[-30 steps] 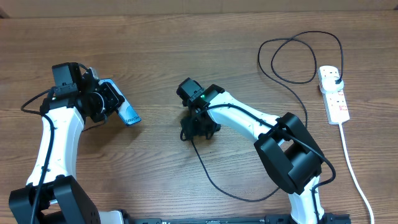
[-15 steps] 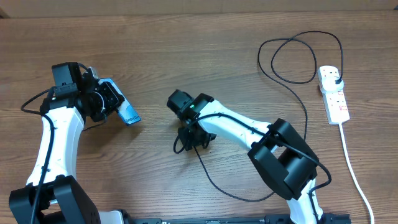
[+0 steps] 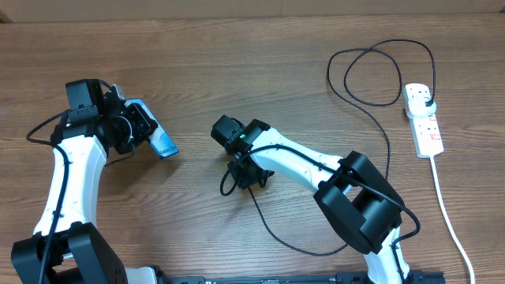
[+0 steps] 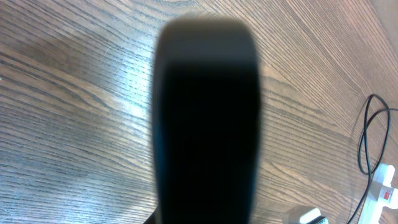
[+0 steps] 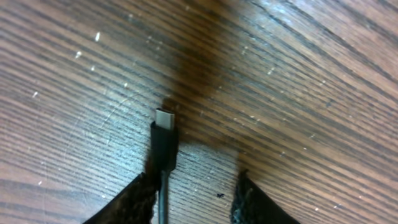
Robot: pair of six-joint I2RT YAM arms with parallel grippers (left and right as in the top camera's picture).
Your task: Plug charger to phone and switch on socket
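Bare wooden counter [image 3: 237, 63]. At frame left, my left gripper [image 3: 130, 130] pinches the phone [image 3: 162, 146]. Centre frame, the right gripper [image 5: 194, 180] is spread, with the charger [image 5: 164, 134] tip beside one finger. I'd clamp squarely behind the connector.

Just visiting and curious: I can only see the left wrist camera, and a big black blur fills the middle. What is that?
Observer: Overhead, the left gripper holds the phone; your blur is probably that phone.
Operator: Where is the cable's end?
Observer: In the right wrist view the charger ends in a connector tip over the table, just ahead of the right gripper.
Operator: Is its other end plugged in?
Observer: Overhead, a white plug with a black cable sits in the socket, at the end away from its white cord.
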